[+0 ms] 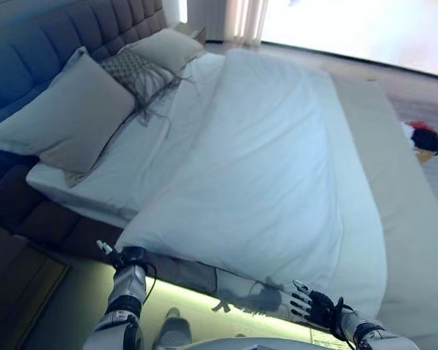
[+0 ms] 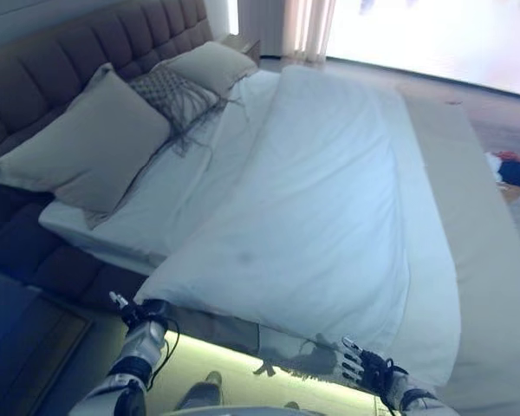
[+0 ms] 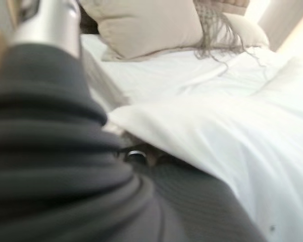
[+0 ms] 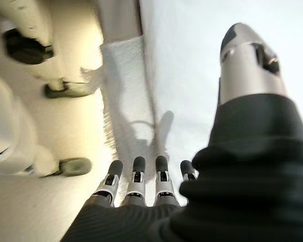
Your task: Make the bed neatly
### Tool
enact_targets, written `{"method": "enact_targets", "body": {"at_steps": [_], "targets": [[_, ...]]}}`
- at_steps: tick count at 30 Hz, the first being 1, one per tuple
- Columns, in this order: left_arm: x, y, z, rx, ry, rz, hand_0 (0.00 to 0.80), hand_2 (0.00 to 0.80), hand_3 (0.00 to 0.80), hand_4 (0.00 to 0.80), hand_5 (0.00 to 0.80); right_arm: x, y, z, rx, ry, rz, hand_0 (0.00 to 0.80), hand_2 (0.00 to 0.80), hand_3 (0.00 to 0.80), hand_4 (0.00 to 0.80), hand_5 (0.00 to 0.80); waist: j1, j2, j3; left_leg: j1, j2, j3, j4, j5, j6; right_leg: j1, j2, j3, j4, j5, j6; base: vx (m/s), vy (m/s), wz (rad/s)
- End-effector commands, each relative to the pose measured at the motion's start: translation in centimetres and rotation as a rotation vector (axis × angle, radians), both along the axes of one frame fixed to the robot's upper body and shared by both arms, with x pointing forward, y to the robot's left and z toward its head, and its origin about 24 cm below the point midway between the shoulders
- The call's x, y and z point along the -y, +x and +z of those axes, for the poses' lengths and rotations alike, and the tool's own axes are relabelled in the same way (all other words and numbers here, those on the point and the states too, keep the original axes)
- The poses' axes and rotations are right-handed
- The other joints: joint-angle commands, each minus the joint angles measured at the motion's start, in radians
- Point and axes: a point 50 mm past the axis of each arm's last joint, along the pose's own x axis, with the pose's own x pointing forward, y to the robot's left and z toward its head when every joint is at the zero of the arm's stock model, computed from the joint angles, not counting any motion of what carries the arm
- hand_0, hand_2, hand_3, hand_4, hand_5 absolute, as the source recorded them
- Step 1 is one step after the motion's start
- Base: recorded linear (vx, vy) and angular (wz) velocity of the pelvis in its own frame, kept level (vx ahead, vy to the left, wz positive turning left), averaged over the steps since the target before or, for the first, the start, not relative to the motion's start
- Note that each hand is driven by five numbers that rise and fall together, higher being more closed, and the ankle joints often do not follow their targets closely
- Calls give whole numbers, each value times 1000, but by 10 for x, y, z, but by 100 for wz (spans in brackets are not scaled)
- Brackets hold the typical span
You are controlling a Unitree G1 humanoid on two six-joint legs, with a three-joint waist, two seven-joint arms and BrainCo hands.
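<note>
A white duvet [image 1: 263,168] lies slantwise over the bed, leaving the white sheet [image 1: 139,160] bare below the pillows. Its near corner [image 3: 141,118] hangs over the bed's side. My left hand [image 1: 124,257] hovers just beside and below that corner, a finger pointing straight out, holding nothing. My right hand [image 1: 314,305] sits lower right by the duvet's hanging edge, its fingers [image 4: 136,176] straight and spread, free of the cloth. A grey fringed cloth [image 4: 121,101] hangs under the duvet in front of that hand.
A large beige pillow [image 1: 73,117], a patterned fringed cushion [image 1: 135,73] and a second pillow [image 1: 168,47] lean on the tufted headboard [image 1: 51,36]. A wooden bedside table [image 1: 22,284] stands lower left. A red and dark object [image 1: 423,138] lies on the floor beyond the bed.
</note>
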Motion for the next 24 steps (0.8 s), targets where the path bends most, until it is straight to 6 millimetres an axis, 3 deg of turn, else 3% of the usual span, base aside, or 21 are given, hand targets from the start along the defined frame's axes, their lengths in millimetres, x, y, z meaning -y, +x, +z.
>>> {"method": "enact_targets", "body": {"at_steps": [1,6,12,17,18,20,22,24], "targets": [[-158,-19,106,171,465,479,0,0,0,0,0,9,-6,1,-20,-28,-3,0,0,0,0,0,50,-21,-35,-66,-47,90,-63,35,25,68,-23,-25,65,-120,43,-254,91,17],[-181,-25,125,164,502,509,0,0,0,0,0,22,-12,4,-30,-58,-34,0,0,0,0,0,-2,-25,-55,33,52,102,27,-19,21,8,-80,-75,83,-97,48,-222,182,-3],[-200,-48,119,108,514,505,0,0,0,0,0,47,-22,11,-44,-105,-89,0,0,0,0,0,-41,6,-77,119,164,105,35,59,-33,0,-116,-89,113,-116,57,-155,323,-45],[-205,-72,99,49,489,534,0,0,0,0,0,72,-24,24,-43,-166,-117,0,0,0,0,0,-66,38,-67,166,211,89,58,87,-55,-24,-153,-63,151,-124,66,-168,431,10],[-203,-74,95,44,480,539,0,0,0,0,0,75,-23,25,-41,-173,-120,0,0,0,0,0,-68,43,-64,173,206,78,55,77,-54,-31,-163,-50,151,-116,74,-245,582,-35],[-201,-78,86,28,459,540,0,0,0,0,0,78,-18,28,-33,-180,-127,0,0,0,0,0,-72,52,-57,190,173,70,49,-2,-43,-41,-201,-21,144,-85,113,-220,493,-41],[-201,-77,83,2,430,533,0,0,0,0,0,76,-18,27,-34,-177,-150,0,0,0,0,0,-79,56,-59,218,146,111,30,-86,-24,-38,-239,-19,115,-38,154,-168,390,23],[-206,-76,87,-10,407,532,0,0,0,0,0,72,-19,25,-38,-155,-152,0,0,0,0,0,-72,46,-56,233,92,138,18,-179,0,-38,-290,-34,56,60,206,-132,272,47]]}}
